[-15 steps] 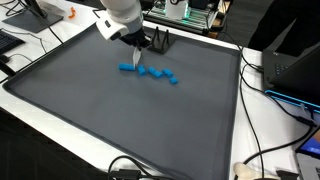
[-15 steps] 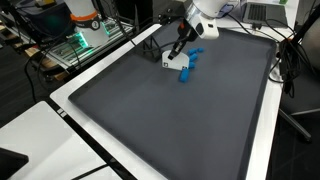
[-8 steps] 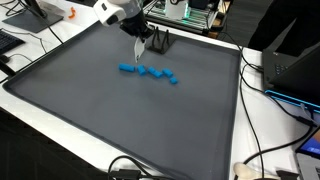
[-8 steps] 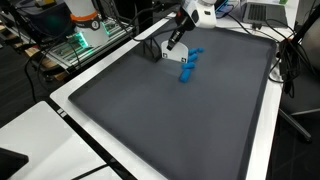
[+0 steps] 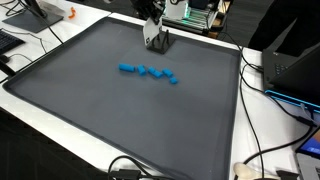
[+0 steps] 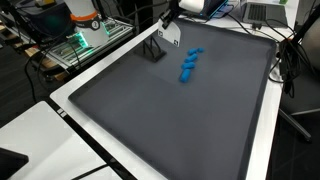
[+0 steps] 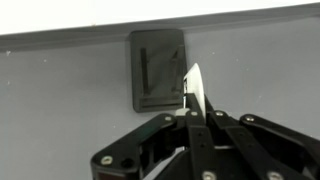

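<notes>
My gripper [image 7: 195, 112] is shut on a thin white flat piece [image 7: 194, 84] that sticks out edge-on past the fingertips. In both exterior views the gripper [image 5: 151, 30] [image 6: 172, 26] hangs above the far part of the dark mat, with the white piece [image 5: 150, 40] [image 6: 173, 37] in it. A small black holder [image 7: 158, 68] lies on the mat just beyond and left of the fingertips. It also shows in both exterior views [image 5: 161, 43] [image 6: 153, 50]. I cannot tell if the piece touches it.
A row of several small blue blocks [image 5: 148, 71] [image 6: 188, 65] lies on the dark mat [image 5: 120, 120]. The mat has a raised dark border [image 6: 70, 100]. Cables, monitors and lab gear stand around the table's edges.
The gripper has risen and moved toward the far edge of the mat, carrying the white piece. It went from beside the blue blocks to above the black holder. The blocks have not moved.
</notes>
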Robot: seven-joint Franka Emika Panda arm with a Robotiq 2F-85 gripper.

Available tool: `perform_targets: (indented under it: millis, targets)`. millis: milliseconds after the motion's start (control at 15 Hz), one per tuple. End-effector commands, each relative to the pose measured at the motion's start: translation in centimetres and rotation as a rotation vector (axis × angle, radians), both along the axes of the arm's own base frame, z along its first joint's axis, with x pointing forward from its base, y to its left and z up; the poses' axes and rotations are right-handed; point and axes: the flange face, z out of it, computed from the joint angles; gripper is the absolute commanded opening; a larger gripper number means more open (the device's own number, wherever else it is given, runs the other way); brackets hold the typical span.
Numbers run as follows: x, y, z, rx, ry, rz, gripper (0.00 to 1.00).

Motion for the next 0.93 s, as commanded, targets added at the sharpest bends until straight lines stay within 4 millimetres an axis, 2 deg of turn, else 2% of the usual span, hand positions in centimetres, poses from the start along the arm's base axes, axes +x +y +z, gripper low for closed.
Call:
perform_targets:
  millis: [0,67,600,667,867]
  targets:
    - [-1.8,0.0,1.3,0.033,0.048,-0.143,0.01]
    - [-0.4,0.1,0.7,0.014,0.026,-0.074,0.04]
    - [-1.0,0.1,1.0,0.021,0.035,-0.113,0.04]
    - [-1.1,0.0,1.0,0.036,0.046,-0.125,0.01]
    - [-1.8,-1.2,0.8,0.030,0.096,-0.306,0.01]
